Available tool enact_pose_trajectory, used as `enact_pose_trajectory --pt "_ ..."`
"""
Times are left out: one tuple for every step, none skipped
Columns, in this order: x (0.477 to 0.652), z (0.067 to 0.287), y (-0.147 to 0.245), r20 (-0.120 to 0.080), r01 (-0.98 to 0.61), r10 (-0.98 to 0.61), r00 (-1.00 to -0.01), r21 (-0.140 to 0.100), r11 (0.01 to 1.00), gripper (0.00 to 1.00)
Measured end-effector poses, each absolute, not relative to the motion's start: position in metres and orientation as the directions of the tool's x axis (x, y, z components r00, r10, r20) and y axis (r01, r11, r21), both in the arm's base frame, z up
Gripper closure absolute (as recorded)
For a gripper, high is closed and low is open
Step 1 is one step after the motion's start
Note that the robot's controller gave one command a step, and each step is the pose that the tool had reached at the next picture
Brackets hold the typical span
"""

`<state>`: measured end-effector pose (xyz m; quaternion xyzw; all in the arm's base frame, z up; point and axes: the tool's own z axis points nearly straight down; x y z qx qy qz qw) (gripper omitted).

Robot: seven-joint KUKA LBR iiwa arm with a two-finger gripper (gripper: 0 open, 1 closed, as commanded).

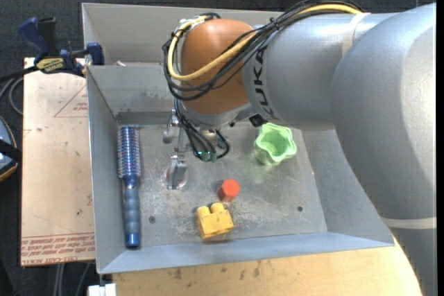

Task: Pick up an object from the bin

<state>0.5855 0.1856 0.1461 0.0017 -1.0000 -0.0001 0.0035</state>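
One blue hairbrush (129, 180), one green cup (275, 143), one red piece (229, 188), one yellow brick (214, 220)

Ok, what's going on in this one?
The grey robot arm has its gripper low inside the grey metal bin, over bare floor, with no object visibly in it. A blue ribbed hairbrush lies beside it on the view's left; a small red block, a yellow toy brick and a green fluted cup lie on the right.

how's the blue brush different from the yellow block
The blue brush is long and thin; the yellow block is short and chunky. The brush lies along the left wall of the bin, the block near its front edge. Both rest on the bin floor.
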Motion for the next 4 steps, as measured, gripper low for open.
enact_pose_trajectory --pt "0.515 0.075 0.115 -0.017 -0.273 -0.273 -0.962 0.004 0.962 0.00" --pt "0.513 0.076 0.032 -0.018 -0.274 -0.274 -0.962 0.004 0.962 0.00" --pt "0.514 0.078 0.033 -0.018 -0.277 -0.277 -0.961 0.001 0.961 1.00" --pt "0.521 0.226 0.034 -0.011 -0.382 -0.382 -0.924 -0.003 0.924 1.00"
